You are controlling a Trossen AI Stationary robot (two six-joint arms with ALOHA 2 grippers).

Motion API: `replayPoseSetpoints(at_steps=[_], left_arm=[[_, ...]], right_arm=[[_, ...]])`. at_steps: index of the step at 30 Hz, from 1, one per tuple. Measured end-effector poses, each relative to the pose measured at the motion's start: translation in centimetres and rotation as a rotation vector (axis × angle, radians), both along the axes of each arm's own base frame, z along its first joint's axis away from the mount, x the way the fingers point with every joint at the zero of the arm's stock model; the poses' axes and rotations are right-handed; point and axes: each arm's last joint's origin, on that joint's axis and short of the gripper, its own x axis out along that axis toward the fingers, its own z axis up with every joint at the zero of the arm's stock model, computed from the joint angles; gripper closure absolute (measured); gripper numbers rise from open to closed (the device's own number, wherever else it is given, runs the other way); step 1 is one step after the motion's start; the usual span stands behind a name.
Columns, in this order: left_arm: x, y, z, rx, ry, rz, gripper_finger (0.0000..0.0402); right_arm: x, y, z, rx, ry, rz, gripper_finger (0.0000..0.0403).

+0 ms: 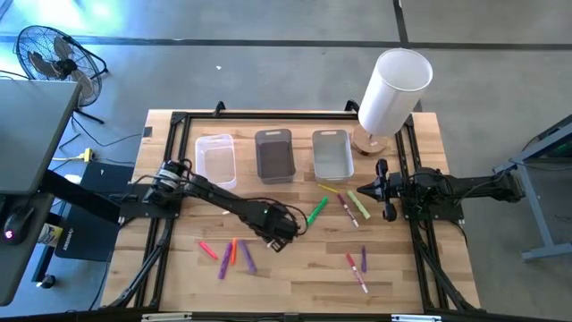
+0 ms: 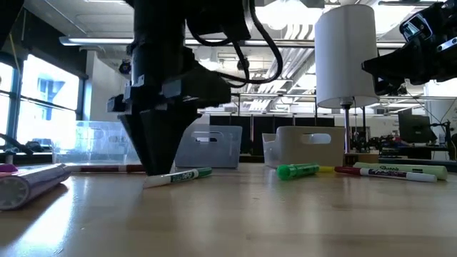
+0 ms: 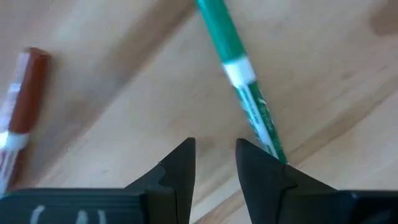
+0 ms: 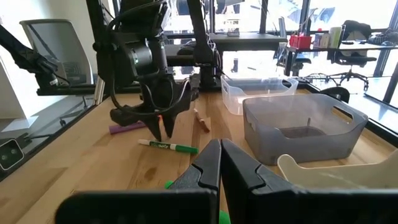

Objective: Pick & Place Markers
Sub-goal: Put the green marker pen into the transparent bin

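Note:
My left gripper (image 3: 214,155) points straight down near the table's middle (image 1: 279,236), its tips just above the wood (image 2: 161,171) and open by a narrow gap with nothing between them. A white-barrelled marker with a green cap (image 3: 242,81) (image 2: 182,175) (image 4: 168,147) lies flat on the table, and its barrel end runs under one fingertip. A bright green marker (image 1: 317,210) lies to the right of it. More markers lie in two loose groups (image 1: 232,255) (image 1: 356,207). My right gripper (image 4: 219,163) is shut and held raised over the table's right side (image 1: 380,188). My left gripper comes from above, pointing down, and one fingertip (image 3: 261,165) stands over the white barrel end (image 3: 267,134) of the green-capped marker. The marker lies outside the gap, flat on the table. I cannot tell whether the fingertip touches it.
Three small bins stand in a row at the far side: clear (image 1: 215,159), dark grey (image 1: 273,156) and pale (image 1: 332,154). A tall white cylinder on a wooden foot (image 1: 393,89) stands at the far right corner. A red-brown marker (image 3: 25,106) lies near the left gripper.

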Motion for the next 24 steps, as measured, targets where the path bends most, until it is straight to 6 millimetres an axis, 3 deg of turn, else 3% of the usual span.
replayPoseSetpoints(at_steps=[3, 8, 13, 24], left_arm=[[0.7, 0.2, 1.4, 0.017, -0.034, 0.009, 0.0291], [0.3, 0.5, 3.9, 0.12, 0.053, -0.093, 0.0291], [0.2, 0.9, 4.1, 0.08, 0.099, -0.2, 0.0291], [1.4, 0.4, 4.4, -0.067, -0.041, 0.028, 0.0291]], right_arm=[[0.0, 0.0, 0.0, 0.0, 0.001, 0.0, 0.0402], [0.0, 0.0, 0.0, 0.0, 0.0, 0.0, 0.0402], [0.0, 0.0, 0.0, 0.0, -0.001, 0.0, 0.0402], [0.0, 0.0, 0.0, 0.0, -0.001, 0.0, 0.0402]])
